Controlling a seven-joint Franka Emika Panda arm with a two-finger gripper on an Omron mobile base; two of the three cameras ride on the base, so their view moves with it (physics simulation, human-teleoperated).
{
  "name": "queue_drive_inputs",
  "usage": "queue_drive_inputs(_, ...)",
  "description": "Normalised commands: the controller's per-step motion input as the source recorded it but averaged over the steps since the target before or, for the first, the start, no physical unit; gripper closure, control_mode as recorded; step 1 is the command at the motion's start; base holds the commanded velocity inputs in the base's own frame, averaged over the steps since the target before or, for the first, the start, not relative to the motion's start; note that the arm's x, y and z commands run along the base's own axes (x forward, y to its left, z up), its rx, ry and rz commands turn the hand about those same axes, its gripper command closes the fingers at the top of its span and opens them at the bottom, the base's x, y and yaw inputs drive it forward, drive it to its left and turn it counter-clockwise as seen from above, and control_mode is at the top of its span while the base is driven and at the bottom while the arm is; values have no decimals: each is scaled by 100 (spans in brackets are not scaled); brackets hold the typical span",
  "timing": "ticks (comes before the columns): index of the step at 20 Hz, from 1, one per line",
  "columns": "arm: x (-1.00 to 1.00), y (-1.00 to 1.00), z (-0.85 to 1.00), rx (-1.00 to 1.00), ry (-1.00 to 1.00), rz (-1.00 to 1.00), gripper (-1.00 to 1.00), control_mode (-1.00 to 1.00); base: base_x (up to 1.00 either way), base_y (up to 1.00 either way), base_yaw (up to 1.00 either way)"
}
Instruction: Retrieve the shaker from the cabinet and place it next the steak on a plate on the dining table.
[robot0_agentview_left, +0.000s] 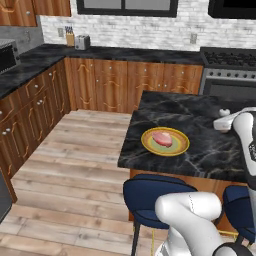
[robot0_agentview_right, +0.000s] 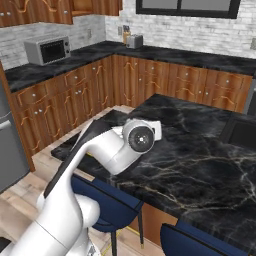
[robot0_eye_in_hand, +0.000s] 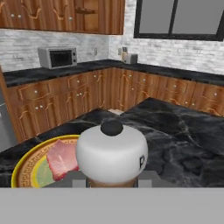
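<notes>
Shaker (robot0_eye_in_hand: 111, 153) sits clamped between the closed fingers (robot0_eye_in_hand: 111, 181), its pale rounded knob top filling the lower middle of the hand view, so retrieval from the cabinet appears complete. It is held over the black marble desk (robot0_agentview_left: 200, 125), just beside the yellow plate (robot0_eye_in_hand: 30, 164) that carries the steak (robot0_eye_in_hand: 62, 159), while the left base view shows the plate (robot0_agentview_left: 165, 141) and steak (robot0_agentview_left: 162, 138) near the desk's front left corner. Remaining work, as judged from this position, is to lower the shaker onto the desk next to the plate and release it; whether its base already touches the surface cannot be told.
</notes>
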Motion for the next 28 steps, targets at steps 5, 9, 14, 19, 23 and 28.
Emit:
queue_drive_inputs(5,21,0,-28,0,0,0,100,-100,0,0,0)
queue_drive_inputs(9,33,0,-34,0,0,3,100,-100,0,0,0)
queue_drive_inputs(14,30,0,-35,1,1,3,100,-100,0,0,0)
queue_drive_inputs(19,25,0,-32,2,1,3,100,-100,0,0,0)
queue_drive_inputs(23,26,0,-28,2,1,3,100,-100,0,0,0)
queue_drive_inputs(28,27,0,-28,1,2,2,100,-100,0,0,0)
